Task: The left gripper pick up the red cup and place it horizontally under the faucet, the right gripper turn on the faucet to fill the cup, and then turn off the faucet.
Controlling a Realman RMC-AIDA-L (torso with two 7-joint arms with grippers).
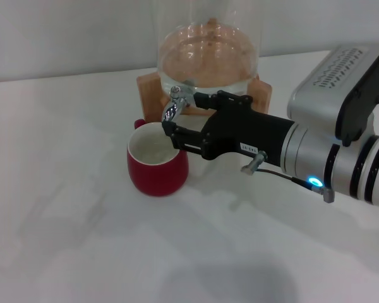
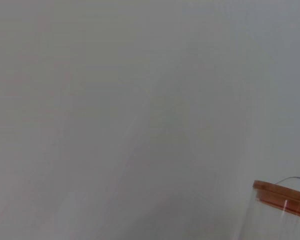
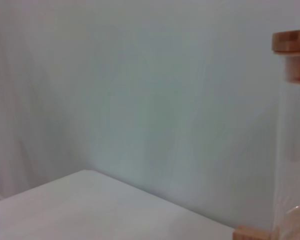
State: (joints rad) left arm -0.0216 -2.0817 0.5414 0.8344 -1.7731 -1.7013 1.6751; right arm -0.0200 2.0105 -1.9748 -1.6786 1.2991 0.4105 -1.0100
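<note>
The red cup (image 1: 156,167) stands upright on the white table (image 1: 63,208), white inside, with its small handle turned to the far left. Its mouth lies just below the chrome faucet (image 1: 174,105), whose spout curves down over the rim. My right gripper (image 1: 179,115) reaches in from the right. Its black fingers are spread, one above and one below the faucet spout, with the upper fingertip touching the faucet. Its silver-grey vented housing is at the right edge. I cannot tell whether there is water in the cup. The left gripper is out of view.
The faucet belongs to a tall glass jar (image 1: 208,44) on a wooden stand (image 1: 148,88) at the back of the table. The jar's wooden lid shows in the left wrist view (image 2: 282,192) and the right wrist view (image 3: 290,42). A pale wall lies behind.
</note>
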